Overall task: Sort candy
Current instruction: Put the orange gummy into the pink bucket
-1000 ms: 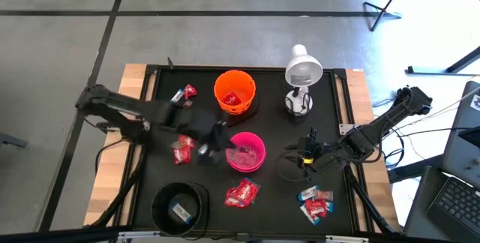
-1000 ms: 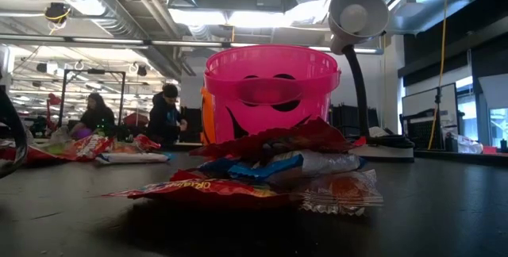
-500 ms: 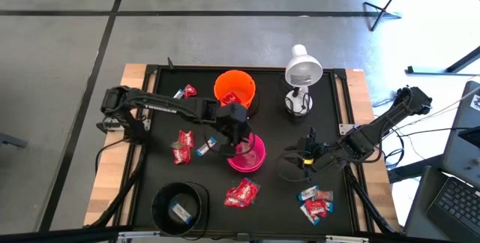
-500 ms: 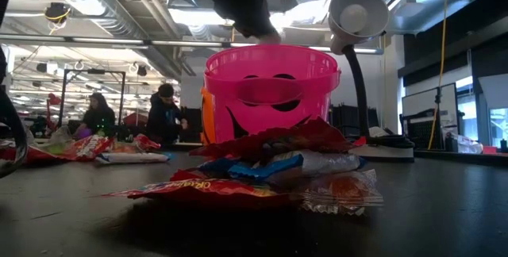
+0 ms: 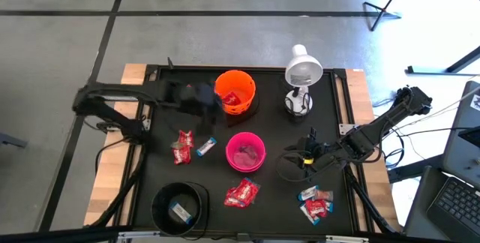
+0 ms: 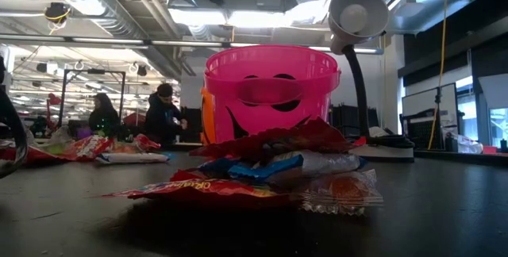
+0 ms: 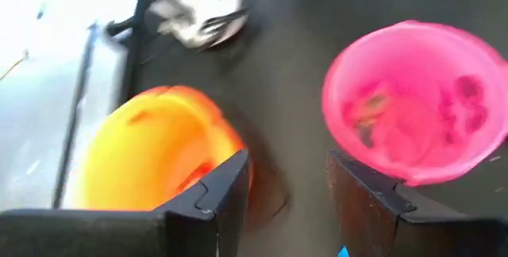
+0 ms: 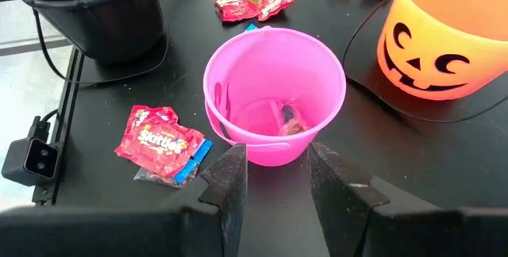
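Observation:
Wrapped candy lies on the black table in small heaps: red pieces (image 5: 182,147) with a blue one (image 5: 206,147) at the left, a red heap (image 5: 241,193) near the front, and another (image 5: 315,203) at the front right. The pink bowl (image 5: 246,151) holds a few pieces (image 8: 290,120). The orange bowl (image 5: 235,91) and the black bowl (image 5: 180,207) each hold candy. My left gripper (image 7: 286,193) is open and empty, in the air just left of the orange bowl (image 7: 151,146). My right gripper (image 8: 278,178) is open and empty, right of the pink bowl.
A white desk lamp (image 5: 301,74) stands at the far right of the table, its base (image 7: 198,11) behind the bowls. Cables run beside the right arm. People sit in the room beyond the table (image 6: 163,114). The near candy heap (image 6: 270,170) lies in front of the pink bowl.
My left gripper went toward the table's right edge to a spot over the pink bowl. It then swung back toward the far left and is now beside the orange bowl. My right arm kept still.

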Robot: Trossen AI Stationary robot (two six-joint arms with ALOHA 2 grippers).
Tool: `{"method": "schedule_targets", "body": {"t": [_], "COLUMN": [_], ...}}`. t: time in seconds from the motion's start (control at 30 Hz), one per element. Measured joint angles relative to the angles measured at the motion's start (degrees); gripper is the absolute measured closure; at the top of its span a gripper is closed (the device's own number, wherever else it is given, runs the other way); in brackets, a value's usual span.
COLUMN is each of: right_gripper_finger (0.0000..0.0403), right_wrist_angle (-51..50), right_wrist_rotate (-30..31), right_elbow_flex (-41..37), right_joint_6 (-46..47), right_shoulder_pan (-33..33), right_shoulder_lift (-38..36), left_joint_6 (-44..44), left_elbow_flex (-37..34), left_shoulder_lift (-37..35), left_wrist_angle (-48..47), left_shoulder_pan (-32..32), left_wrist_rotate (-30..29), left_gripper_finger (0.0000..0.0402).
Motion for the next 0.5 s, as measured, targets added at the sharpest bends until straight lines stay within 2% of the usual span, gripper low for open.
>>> {"method": "schedule_targets", "body": {"t": [0.1, 0.27, 0.5], "right_gripper_finger": [0.0272, 0.0272, 0.0272], "right_wrist_angle": [0.3, 0.5, 0.4], "right_wrist_rotate": [0.4, 0.5, 0.5], "right_elbow_flex": [0.0, 0.0, 0.0], "right_joint_6": [0.0, 0.0, 0.0], "right_shoulder_pan": [0.0, 0.0, 0.0], "right_shoulder_lift": [0.0, 0.0, 0.0], "left_joint_6": [-2.2, -5.1, -6.6], "left_elbow_flex": [-1.9, -7.6, -20.7], "left_shoulder_lift": [-5.1, -8.5, -7.4], "left_wrist_angle": [-0.6, -4.1, -6.2], "left_shoulder_pan": [5.1, 14.8, 22.9], "left_wrist_rotate": [0.4, 6.3, 3.5], "left_gripper_finger": [0.0244, 0.0245, 0.0245]}}
